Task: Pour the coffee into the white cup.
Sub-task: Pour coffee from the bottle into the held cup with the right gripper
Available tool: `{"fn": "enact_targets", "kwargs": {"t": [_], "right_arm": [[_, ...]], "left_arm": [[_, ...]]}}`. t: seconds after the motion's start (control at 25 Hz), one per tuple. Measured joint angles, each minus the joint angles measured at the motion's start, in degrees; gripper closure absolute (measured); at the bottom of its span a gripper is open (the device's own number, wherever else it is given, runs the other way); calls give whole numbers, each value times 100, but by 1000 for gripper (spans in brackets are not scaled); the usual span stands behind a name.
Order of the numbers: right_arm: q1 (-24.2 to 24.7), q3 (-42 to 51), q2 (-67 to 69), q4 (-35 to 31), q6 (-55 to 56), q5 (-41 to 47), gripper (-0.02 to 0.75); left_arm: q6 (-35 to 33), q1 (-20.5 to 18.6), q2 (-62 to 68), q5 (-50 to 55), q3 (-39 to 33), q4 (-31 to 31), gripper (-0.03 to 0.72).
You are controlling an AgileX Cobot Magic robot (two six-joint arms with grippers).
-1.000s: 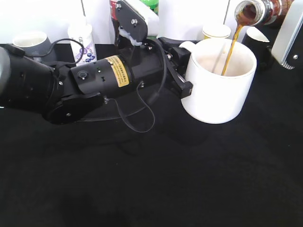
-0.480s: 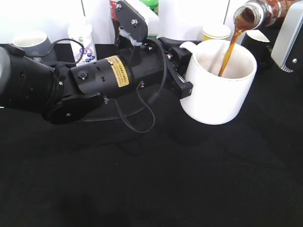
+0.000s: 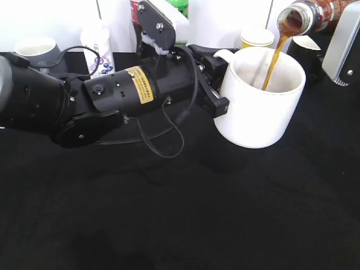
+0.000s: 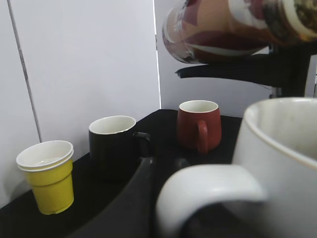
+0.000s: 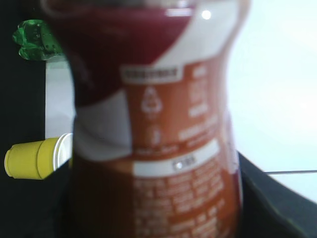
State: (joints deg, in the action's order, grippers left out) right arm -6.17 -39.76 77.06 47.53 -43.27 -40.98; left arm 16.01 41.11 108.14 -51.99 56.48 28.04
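- Brown liquid runs in a thin stream from the tilted coffee (image 3: 306,14) down into the white cup (image 3: 261,98); the pour looks to be in the middle, not at the end.
- The left gripper (image 3: 216,84) has its jaws closed on the cup at the handle (image 4: 208,196) side. In the left wrist view the handle lies just in front of the jaws, with the cup wall to the right of it.
- The right gripper itself is only partly visible. The bottle hangs in the air and fills the right wrist view, so I judge the jaws hold it around the waist, but I cannot tell how they stand.
- The bottle mouth is above the cup rim and apart from it, on the side far from the left jaws.
- The cup is ceramic: stiff, rather heavy, heavier as it fills, and breakable. The handle side is a good place to hold it, because it stops the cup from turning.
- The bottle is thin plastic, light, smooth, and a little soft. The narrow waist is the safest place to grip; too much pressure could squeeze the liquid out faster.
- Beyond the left jaws stand a yellow cup (image 4: 47,176), a black mug (image 4: 114,146) and a red mug (image 4: 199,124), all well apart from the stream.
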Motion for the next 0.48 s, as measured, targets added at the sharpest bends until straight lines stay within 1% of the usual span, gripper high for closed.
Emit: {"fn": "enact_targets", "kwargs": {"t": [0.16, 0.24, 0.48], "right_arm": [[0, 0, 0, 0, 0, 0, 225], [0, 0, 0, 0, -63, 0, 225], [0, 0, 0, 0, -242, 0, 225]], "left_arm": [[0, 0, 0, 5, 0, 0, 618], [194, 0, 0, 5, 0, 0, 618], [308, 0, 0, 5, 0, 0, 619]]}}
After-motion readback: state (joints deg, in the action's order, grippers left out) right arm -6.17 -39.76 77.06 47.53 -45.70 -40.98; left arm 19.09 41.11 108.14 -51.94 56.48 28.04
